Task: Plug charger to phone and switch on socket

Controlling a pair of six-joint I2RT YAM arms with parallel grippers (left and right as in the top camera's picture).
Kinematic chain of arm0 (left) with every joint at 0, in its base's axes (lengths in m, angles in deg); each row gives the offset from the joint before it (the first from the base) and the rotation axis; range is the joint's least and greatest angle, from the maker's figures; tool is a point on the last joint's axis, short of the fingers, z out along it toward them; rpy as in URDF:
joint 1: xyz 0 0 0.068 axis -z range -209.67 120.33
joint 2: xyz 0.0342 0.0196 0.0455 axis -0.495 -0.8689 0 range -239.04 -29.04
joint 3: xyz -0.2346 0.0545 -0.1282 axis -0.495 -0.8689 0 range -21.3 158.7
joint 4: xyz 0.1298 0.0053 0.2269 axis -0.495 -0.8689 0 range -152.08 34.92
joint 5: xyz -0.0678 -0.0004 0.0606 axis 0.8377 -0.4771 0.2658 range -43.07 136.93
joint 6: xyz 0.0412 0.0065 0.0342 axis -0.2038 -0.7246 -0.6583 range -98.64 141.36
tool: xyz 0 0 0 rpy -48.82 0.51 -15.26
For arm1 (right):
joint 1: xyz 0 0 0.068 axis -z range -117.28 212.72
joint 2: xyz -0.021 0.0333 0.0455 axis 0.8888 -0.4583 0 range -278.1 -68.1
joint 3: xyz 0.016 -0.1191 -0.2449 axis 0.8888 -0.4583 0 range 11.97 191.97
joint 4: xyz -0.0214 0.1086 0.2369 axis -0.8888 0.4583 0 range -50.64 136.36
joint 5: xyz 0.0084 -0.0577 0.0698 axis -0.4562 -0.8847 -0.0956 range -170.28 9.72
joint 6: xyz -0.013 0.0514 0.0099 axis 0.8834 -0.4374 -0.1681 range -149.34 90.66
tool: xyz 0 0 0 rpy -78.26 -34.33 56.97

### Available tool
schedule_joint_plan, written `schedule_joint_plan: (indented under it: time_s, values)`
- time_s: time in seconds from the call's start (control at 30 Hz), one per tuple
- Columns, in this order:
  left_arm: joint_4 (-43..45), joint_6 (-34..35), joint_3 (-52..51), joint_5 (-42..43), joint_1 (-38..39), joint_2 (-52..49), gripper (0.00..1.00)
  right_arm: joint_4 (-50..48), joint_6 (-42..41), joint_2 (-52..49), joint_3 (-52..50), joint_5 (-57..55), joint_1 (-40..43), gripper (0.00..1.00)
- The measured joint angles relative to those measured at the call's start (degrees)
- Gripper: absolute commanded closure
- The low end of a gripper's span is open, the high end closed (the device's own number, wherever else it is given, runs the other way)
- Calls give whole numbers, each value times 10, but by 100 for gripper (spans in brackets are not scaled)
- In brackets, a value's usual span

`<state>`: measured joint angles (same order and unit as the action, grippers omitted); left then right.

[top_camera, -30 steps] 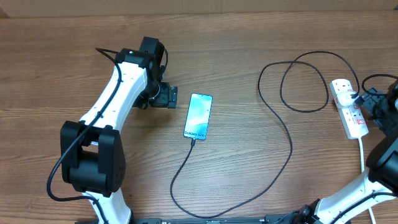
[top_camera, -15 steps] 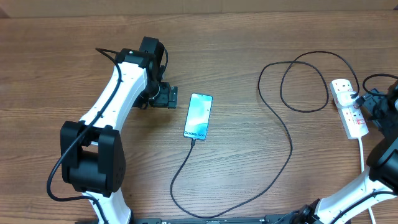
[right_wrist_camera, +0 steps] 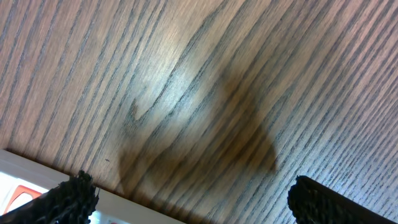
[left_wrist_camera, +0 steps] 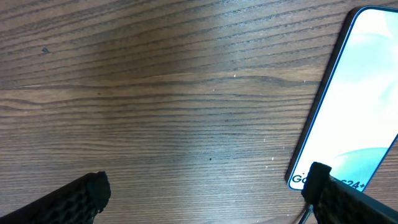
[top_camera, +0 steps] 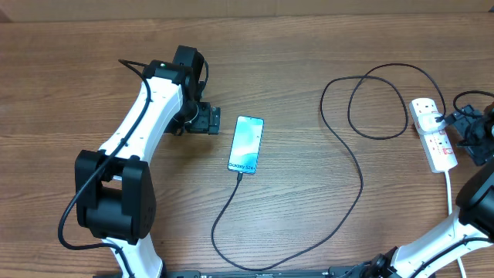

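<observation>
the charger (top_camera: 360,179) looks already joined to the phone (top_camera: 246,144) – its thin black tip meets the lower edge, with the phone lying flat mid-surface (top_camera: 324,46). the cable loops right to the socket (top_camera: 432,143) at the far right edge, where its white plug seems seated. what's left, i judge, is the switch: whether the red switches (top_camera: 442,141) are on is too small to tell.

the left gripper (left_wrist_camera: 208,196) hangs released and empty just left of the phone. the right gripper (right_wrist_camera: 199,202) is spread wide beside the socket – grasping nothing.

the screen reads "galaxy s24"; up close, a "+" follows. any socket print is unreadable.
</observation>
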<state>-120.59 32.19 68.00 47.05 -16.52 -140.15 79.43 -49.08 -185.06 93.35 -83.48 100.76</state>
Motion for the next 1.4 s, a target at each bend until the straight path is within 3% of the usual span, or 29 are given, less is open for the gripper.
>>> schedule_joint_plan:
  time_s: [1.4]
  values:
    - [0,0,0,0,0,0,0,61,37,2,4,30,9,0]
